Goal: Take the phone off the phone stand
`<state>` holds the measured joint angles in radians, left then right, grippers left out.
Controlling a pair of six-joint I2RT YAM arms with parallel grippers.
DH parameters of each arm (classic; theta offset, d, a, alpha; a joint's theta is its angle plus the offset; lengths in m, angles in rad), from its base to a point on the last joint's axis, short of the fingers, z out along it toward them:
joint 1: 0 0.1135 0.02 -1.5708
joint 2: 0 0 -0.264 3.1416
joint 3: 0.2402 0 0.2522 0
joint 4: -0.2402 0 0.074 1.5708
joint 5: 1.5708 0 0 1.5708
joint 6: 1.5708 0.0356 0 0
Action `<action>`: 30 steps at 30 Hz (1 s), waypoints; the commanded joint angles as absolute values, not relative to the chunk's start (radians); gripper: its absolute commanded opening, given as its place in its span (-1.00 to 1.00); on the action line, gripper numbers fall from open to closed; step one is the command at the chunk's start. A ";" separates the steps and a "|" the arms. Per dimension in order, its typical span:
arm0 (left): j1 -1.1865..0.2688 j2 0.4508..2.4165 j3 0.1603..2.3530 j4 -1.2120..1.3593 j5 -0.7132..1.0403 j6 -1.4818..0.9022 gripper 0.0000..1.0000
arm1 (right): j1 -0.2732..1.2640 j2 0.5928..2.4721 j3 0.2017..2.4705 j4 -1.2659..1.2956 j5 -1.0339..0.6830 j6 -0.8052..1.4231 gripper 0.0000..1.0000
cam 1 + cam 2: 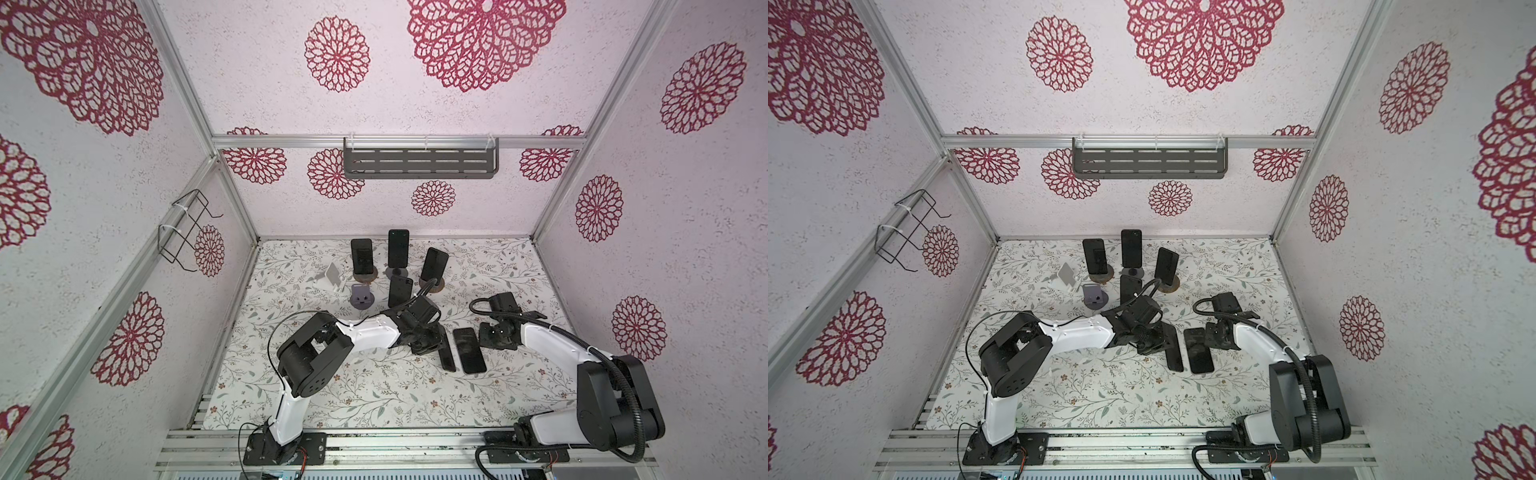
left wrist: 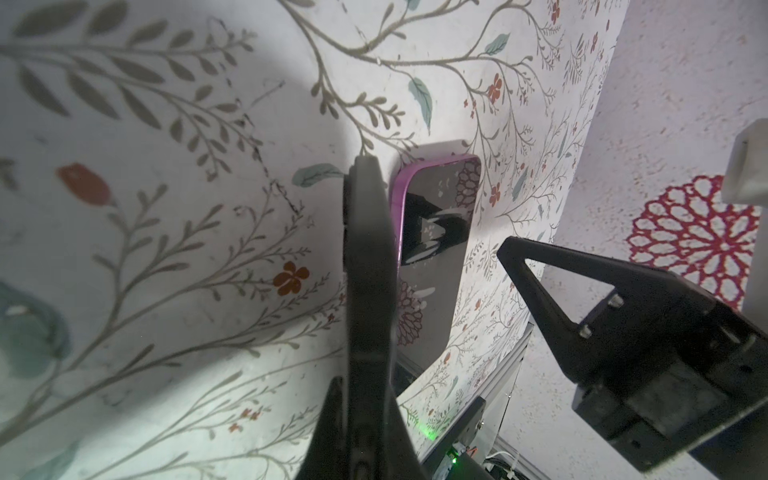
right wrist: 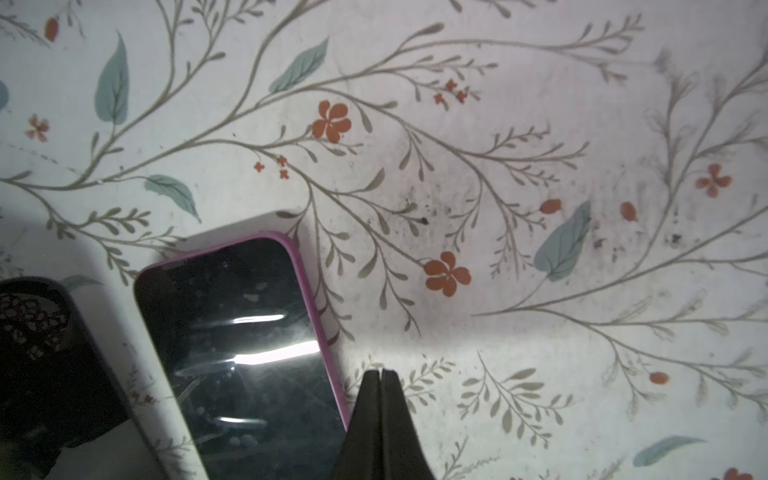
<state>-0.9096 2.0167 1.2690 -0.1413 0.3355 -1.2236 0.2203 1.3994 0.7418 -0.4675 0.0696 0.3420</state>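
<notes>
The left gripper [image 2: 365,378] is gripping the dark-cased phone [image 2: 365,249] at one end, jaws pinched narrow onto its two faces. The phone is hanging on edge around the middle of the table [image 1: 332,395], clear of every stand and just beside the pink-cased phone [image 1: 469,350], which is lying flat, screen up. Whether its lower edge is touching the cloth, I cannot tell. The right gripper [image 3: 380,374] is hovering empty, jaws pressed together, just off the pink case's long side. Judging by this, the lift off the stand is done and the step in hand is laying the phone down. The sound way is rolling the wrist so the broad back is facing the cloth, tipping away from the pink-cased phone rather than onto it. The jaws should be opening only once the phone is resting flat. An upright phone [image 1: 400,291] is standing close behind the left wrist toward the back edge, so any retreat should be going up first, not backward.
</notes>
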 commanded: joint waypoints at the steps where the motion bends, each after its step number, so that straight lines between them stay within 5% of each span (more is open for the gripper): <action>1: -0.920 2.039 1.286 -0.087 0.357 -1.260 -1.00 | 0.215 1.424 0.744 -0.465 0.080 0.358 -0.98; 17: -0.923 2.075 1.290 -0.066 0.360 -1.271 -0.99 | 0.214 1.483 0.712 -0.419 0.028 0.365 -0.95; 30: -0.939 2.102 1.300 -0.067 0.384 -1.273 -0.64 | 0.214 1.479 0.698 -0.407 0.020 0.372 -0.94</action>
